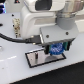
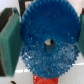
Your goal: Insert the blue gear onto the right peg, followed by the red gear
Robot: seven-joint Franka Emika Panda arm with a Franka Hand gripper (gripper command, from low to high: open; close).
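Exterior view. White Panda arm (image 1: pixel 37 20) fills most of the upper frame, a black cable (image 1: pixel 17 36) looping off its side toward the exterior view's left. The hand (image 1: pixel 56 49) hangs low over a white bench (image 1: pixel 15 70), fingers pointing down. Between the fingers sits the blue gear (image 1: pixel 56 48), held on edge-to-edge grip, its speckled face just visible. Directly under it lies a black-rimmed grey plate (image 1: pixel 42 58), rectangular, resting on the bench. The gear is near the plate's end on the exterior view's right, just above it; whether it touches anything on the plate cannot be told. The right peg is hidden behind hand and gear here. Frame is blurred.

Wrist view. The blue gear (image 2: pixel 47 42) fills the picture, toothed rim sharp against a pale ground, centre hole (image 2: pixel 48 43) dark with something pale showing in it. Green finger pads (image 2: pixel 10 42) press the rim on both sides, so the hand is clenched on the gear. Past the gear's edge, a patch of the red gear (image 2: pixel 47 80) shows, partly covered by the blue one.
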